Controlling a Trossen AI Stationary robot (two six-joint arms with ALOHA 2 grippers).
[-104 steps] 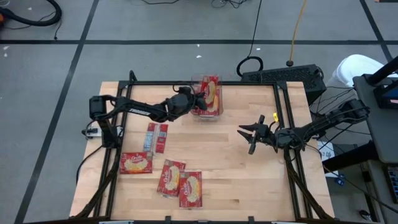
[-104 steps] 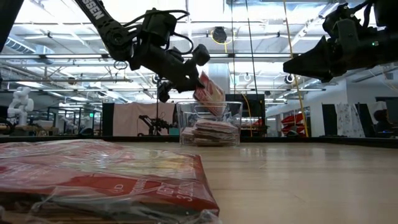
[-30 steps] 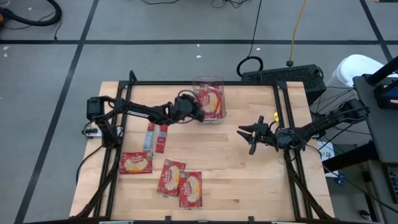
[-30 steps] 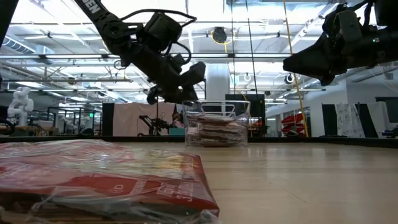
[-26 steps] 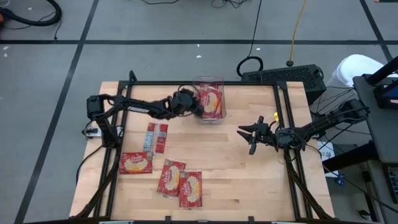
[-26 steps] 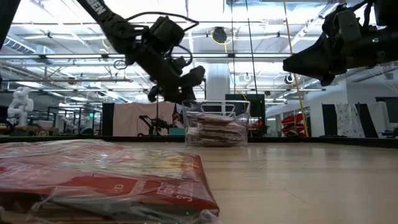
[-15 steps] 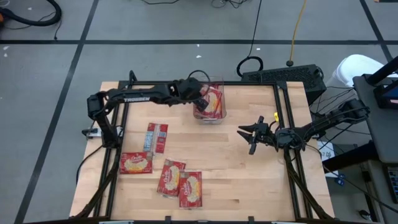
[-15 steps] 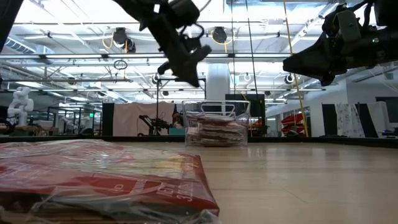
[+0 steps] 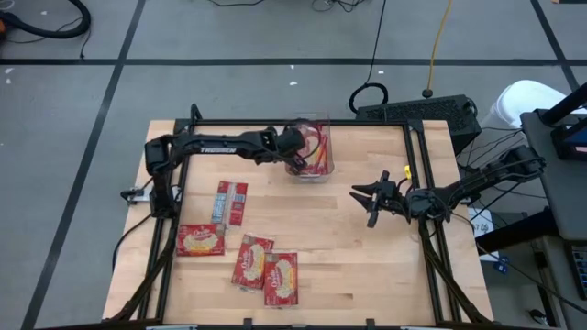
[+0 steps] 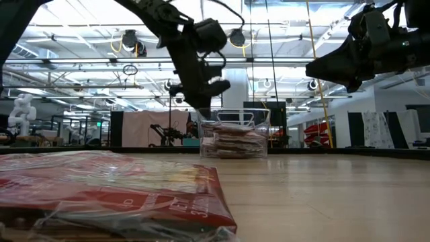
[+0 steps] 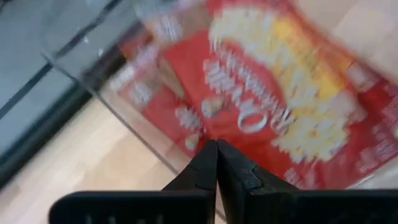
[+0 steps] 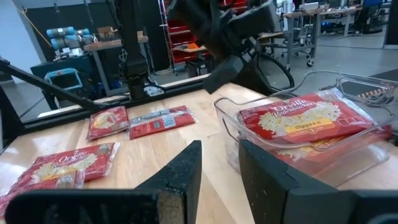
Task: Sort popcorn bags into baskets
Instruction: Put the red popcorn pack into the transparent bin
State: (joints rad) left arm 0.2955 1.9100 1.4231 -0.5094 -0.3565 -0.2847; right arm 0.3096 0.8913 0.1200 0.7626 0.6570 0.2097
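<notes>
From above, your left gripper (image 9: 295, 147) hangs over the clear basket (image 9: 313, 170), where packets are stacked; four packets (image 9: 249, 261) lie on the table. Its wrist view shows fingers (image 11: 214, 163) pressed together, empty. Your right gripper (image 9: 367, 203) waits open

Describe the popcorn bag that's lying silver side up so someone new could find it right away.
Start at the clear basket near the table's far edge, where the left gripper is. Come toward the near left, to four loose popcorn bags. The silver-sided bag is closest to the basket, showing a silvery-blue strip beside red, while the other three show cream-yellow pictures.
</notes>
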